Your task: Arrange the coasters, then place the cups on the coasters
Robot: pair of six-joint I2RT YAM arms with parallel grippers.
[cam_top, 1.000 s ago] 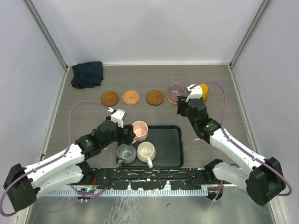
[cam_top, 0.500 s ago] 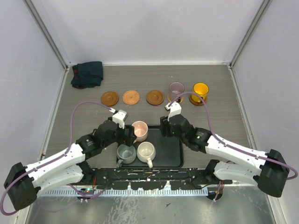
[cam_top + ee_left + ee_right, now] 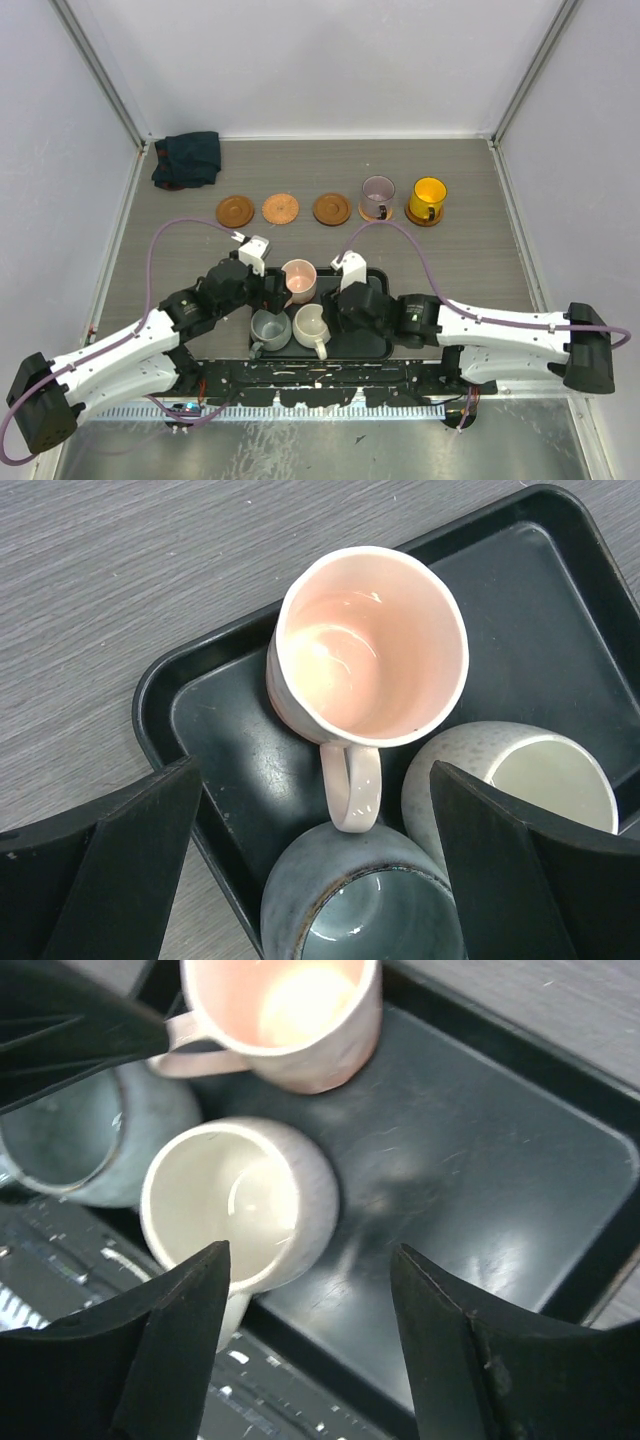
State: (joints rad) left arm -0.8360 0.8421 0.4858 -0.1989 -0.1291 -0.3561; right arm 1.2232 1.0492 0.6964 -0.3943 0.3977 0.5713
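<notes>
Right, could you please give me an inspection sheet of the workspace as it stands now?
Surface: grey wood-grain table; black tray near the arms.
Job's things: five coasters in a far row, three bare; mauve cup and yellow cup each on one; pink cup, grey-green cup and cream cup in the tray.
Clutter: dark blue cloth, far left corner.
Grippers: left gripper open above the pink cup; right gripper open above the cream cup; both empty.
Cables: a purple cable loops over each arm.
Surroundings: plain white walls; nothing else seen.
</notes>
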